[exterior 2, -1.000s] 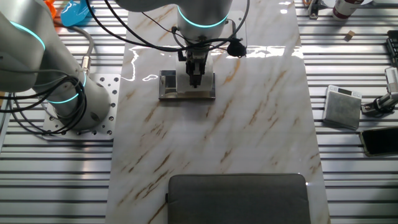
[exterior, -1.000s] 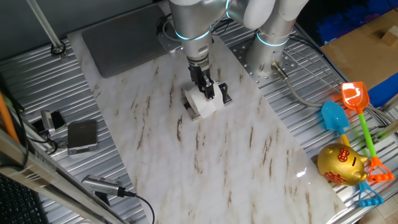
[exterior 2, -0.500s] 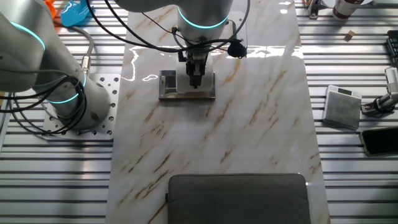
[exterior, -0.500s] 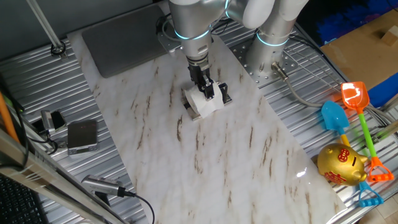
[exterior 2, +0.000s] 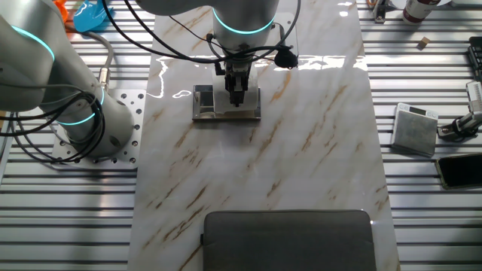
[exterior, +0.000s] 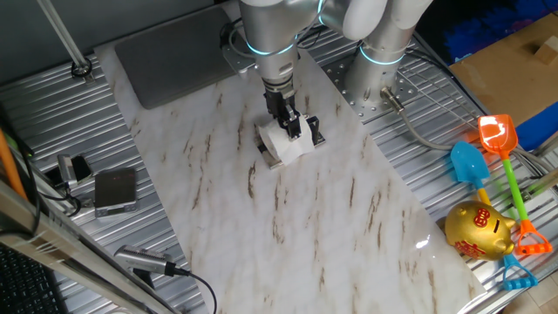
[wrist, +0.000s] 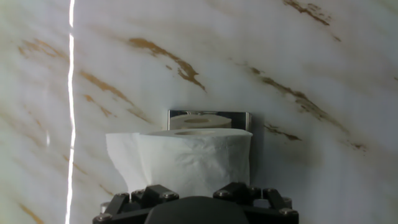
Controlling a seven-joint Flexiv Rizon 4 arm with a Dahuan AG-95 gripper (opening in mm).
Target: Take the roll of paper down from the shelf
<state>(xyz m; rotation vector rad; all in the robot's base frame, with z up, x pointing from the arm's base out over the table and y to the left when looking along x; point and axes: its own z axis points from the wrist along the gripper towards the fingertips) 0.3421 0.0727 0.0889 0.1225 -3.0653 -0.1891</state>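
Note:
The white roll of paper (exterior: 291,148) lies on its side on the shelf (exterior: 315,131), a small rack with shiny metal ends, on the marble board. My gripper (exterior: 289,125) is down on top of the roll from above. In the other fixed view the gripper (exterior 2: 237,96) stands over the shelf (exterior 2: 203,104). In the hand view the roll (wrist: 189,160) fills the lower middle, with a loose flap at its left, and the shelf's mirror end (wrist: 209,118) reflects it. Only the finger bases (wrist: 149,195) show, so the fingertips are hidden and I cannot tell the grip.
A large grey mat (exterior: 170,48) lies at the board's far end. A flat grey box (exterior: 115,189) and cables lie to the left. Toy shovels (exterior: 488,148) and a gold piggy bank (exterior: 478,230) are to the right. The arm's base (exterior: 379,83) stands behind the shelf.

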